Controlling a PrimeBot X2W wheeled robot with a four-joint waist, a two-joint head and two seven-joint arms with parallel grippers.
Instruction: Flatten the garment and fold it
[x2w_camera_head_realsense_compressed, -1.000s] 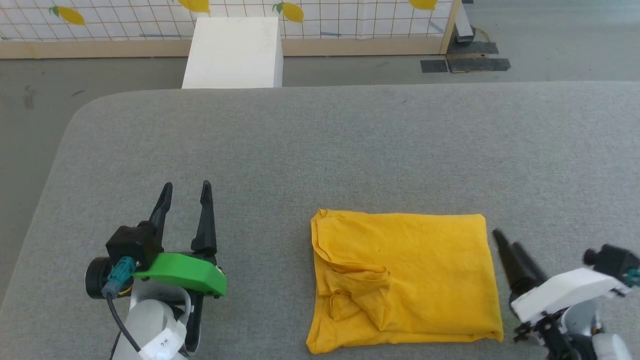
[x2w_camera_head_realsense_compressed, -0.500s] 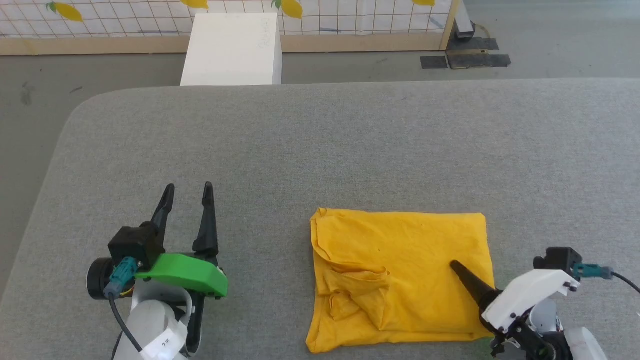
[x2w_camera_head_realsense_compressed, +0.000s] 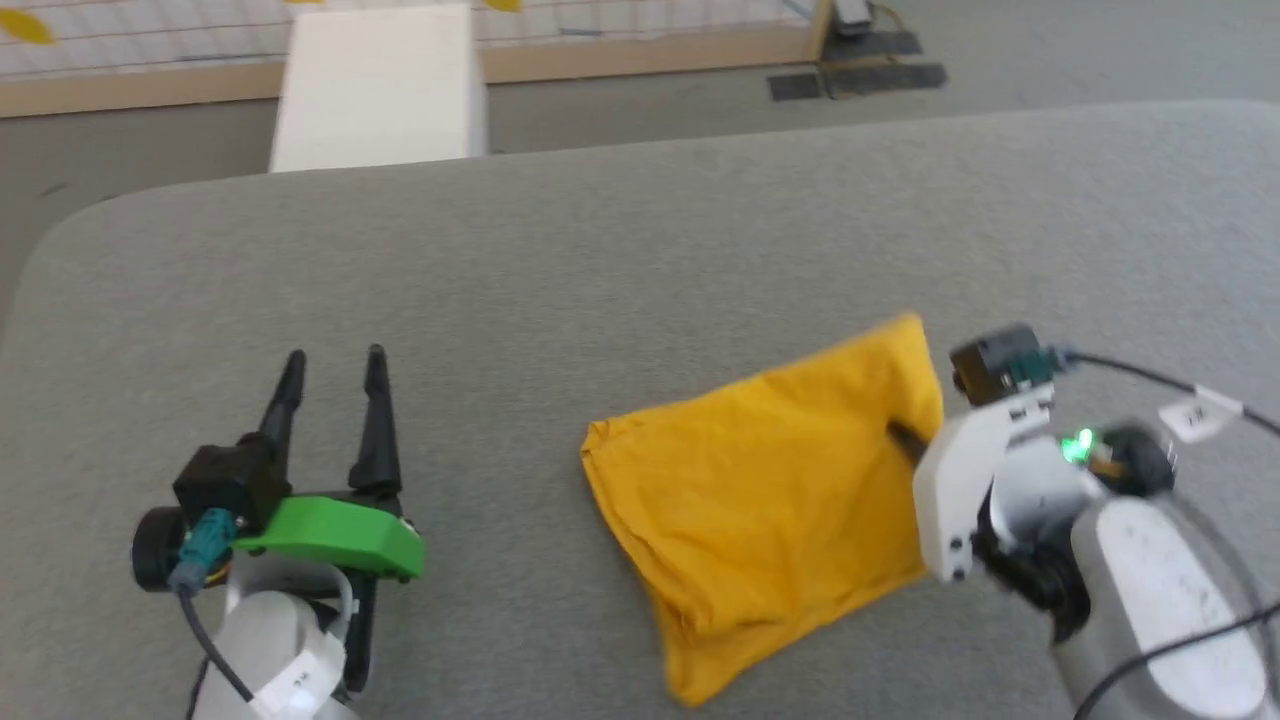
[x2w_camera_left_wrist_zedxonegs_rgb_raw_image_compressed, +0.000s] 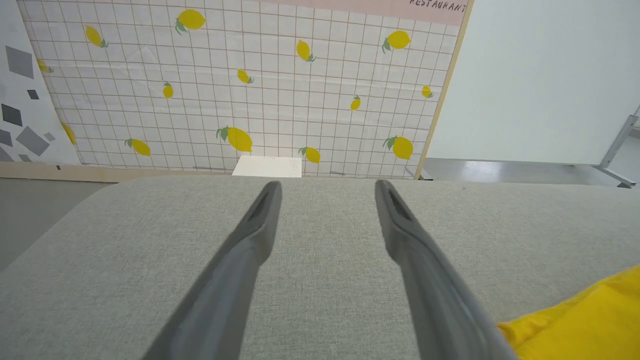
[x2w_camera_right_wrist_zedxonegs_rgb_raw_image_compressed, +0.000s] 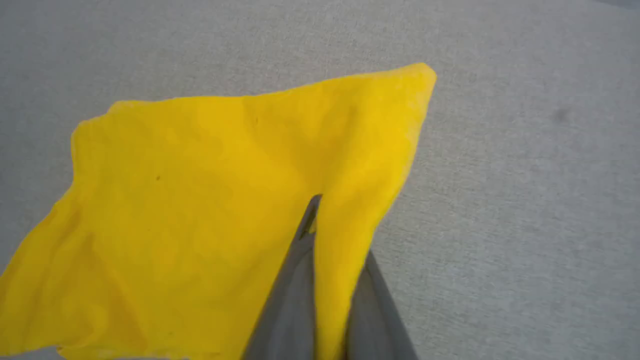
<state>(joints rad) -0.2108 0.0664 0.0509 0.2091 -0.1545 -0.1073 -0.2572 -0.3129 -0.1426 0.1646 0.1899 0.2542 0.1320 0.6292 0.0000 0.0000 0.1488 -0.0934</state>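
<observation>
one shirt (x2w_camera_head_realsense_compressed: 760, 500): right gripper (x2w_camera_head_realsense_compressed: 905, 438) clamps its 3 o'clock edge; left gripper (x2w_camera_head_realsense_compressed: 334, 355) gapes wide, apart, at its 9 o'clock.

The left tool (x2w_camera_head_realsense_compressed: 335, 353) rests low at the left, its two dark fingers (x2w_camera_head_realsense_compressed: 378, 420) spread wide, pointing forward. The right tool (x2w_camera_right_wrist_zedxonegs_rgb_raw_image_compressed: 316, 202), reaching in from the right, pinches a fold of the garment (x2w_camera_right_wrist_zedxonegs_rgb_raw_image_compressed: 200, 175).

The head camera looks down from behind the left gripper (x2w_camera_head_realsense_compressed: 335, 352) and right gripper (x2w_camera_head_realsense_compressed: 900, 433). The left wrist camera sights low ahead to a lemon-print wall (x2w_camera_left_wrist_zedxonegs_rgb_raw_image_compressed: 250, 75); the right wrist camera sits close over the yellow T-shirt (x2w_camera_right_wrist_zedxonegs_rgb_raw_image_compressed: 200, 200), which all views share.
</observation>
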